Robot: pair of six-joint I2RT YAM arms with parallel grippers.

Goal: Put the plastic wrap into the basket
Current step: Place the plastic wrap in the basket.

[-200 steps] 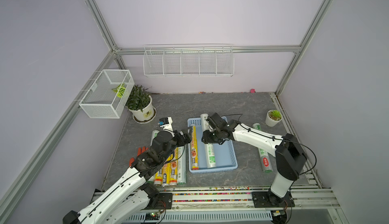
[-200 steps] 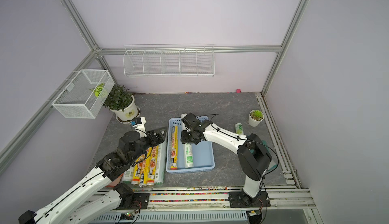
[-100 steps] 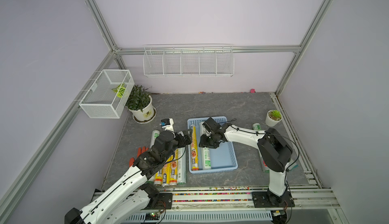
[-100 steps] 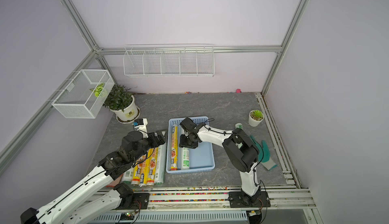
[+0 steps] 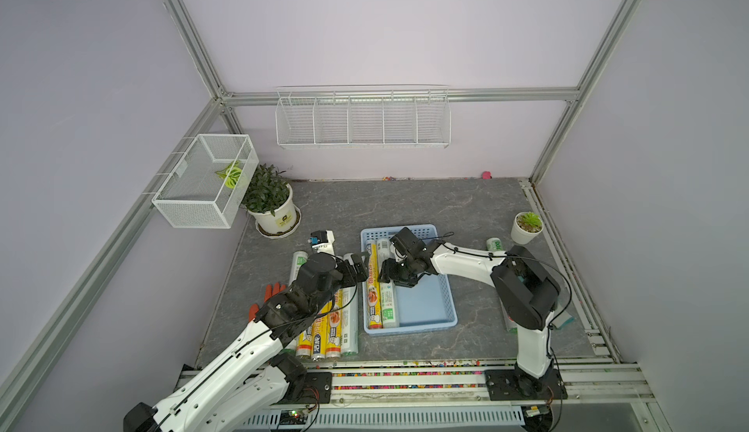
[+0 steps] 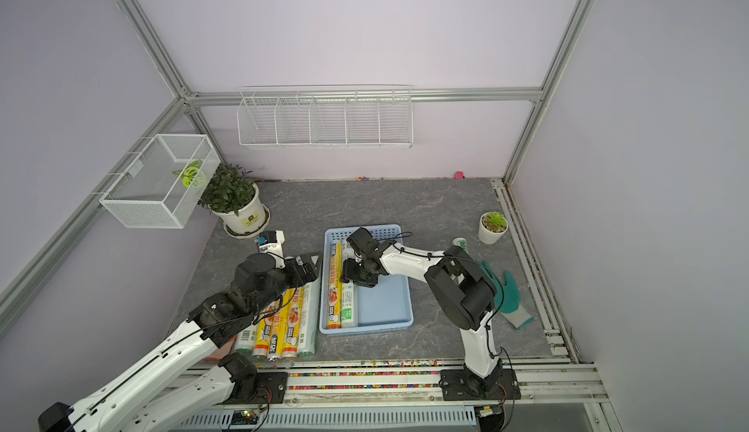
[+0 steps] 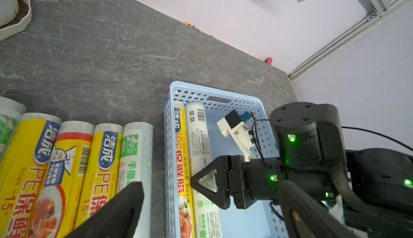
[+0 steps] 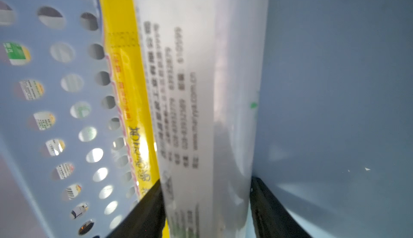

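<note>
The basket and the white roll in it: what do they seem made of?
Likely moulded plastic for the basket: smooth, light blue, with rows of round holes. Inside, the white roll looks like film in a glossy printed sleeve; soft highlights suggest this.

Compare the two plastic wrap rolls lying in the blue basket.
Colour: the yellow roll carries food pictures; the white roll is pale with green print.
Place: the yellow roll lies against the basket wall; the white roll lies beside it, further inward.
Contact: the right gripper straddles the white roll, though whether it grips is unclear; the yellow roll lies outside its fingers.
Shared: both lie flat, parallel, lengthwise in the basket.
</note>
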